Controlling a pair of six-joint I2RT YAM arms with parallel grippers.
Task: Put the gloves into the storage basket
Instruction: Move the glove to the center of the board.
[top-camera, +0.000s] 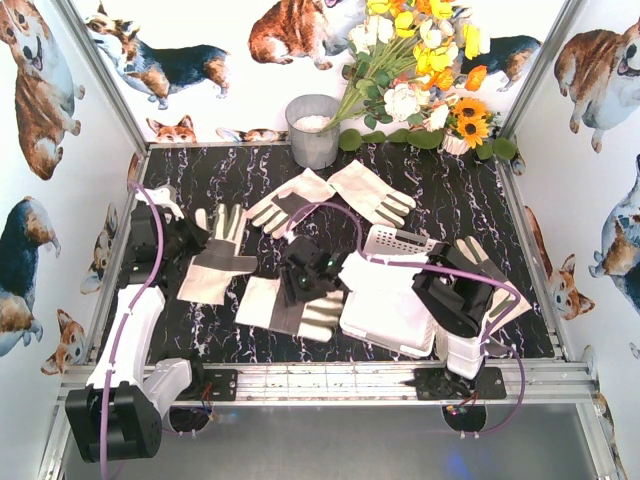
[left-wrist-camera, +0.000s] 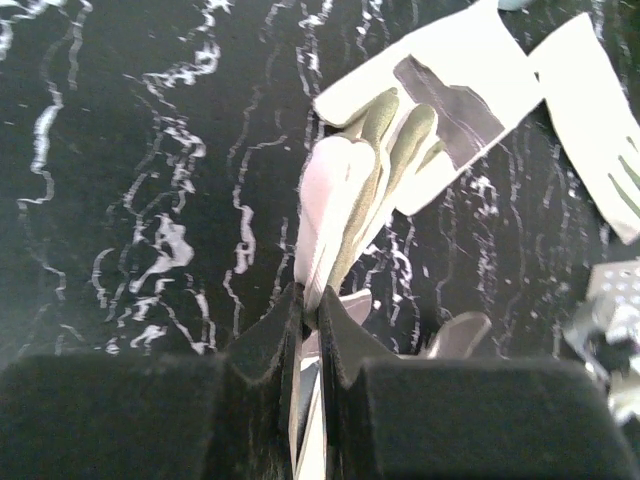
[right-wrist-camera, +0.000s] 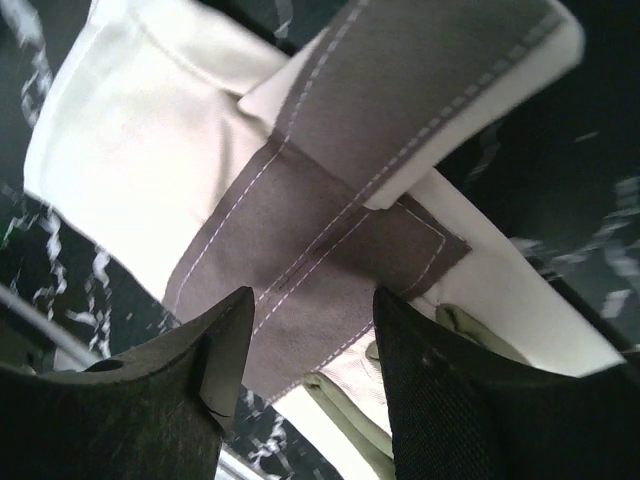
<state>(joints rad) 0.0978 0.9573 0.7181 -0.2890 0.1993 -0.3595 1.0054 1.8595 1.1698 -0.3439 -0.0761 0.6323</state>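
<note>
Cream fabric of one glove (left-wrist-camera: 335, 195) is pinched tight between the closed left fingers (left-wrist-camera: 262, 352), at the left of the top view. The right fingers (right-wrist-camera: 440, 400) stand partly apart over another glove (right-wrist-camera: 330, 230) at lower centre. The white storage basket (top-camera: 395, 240) sits to the right of them on the black marbled tabletop (top-camera: 450, 200). Other gloves (top-camera: 215, 262) lie right and above centre.

Bright, even light; wrist views are soft, the glove (left-wrist-camera: 335, 200) blown out white.
</note>
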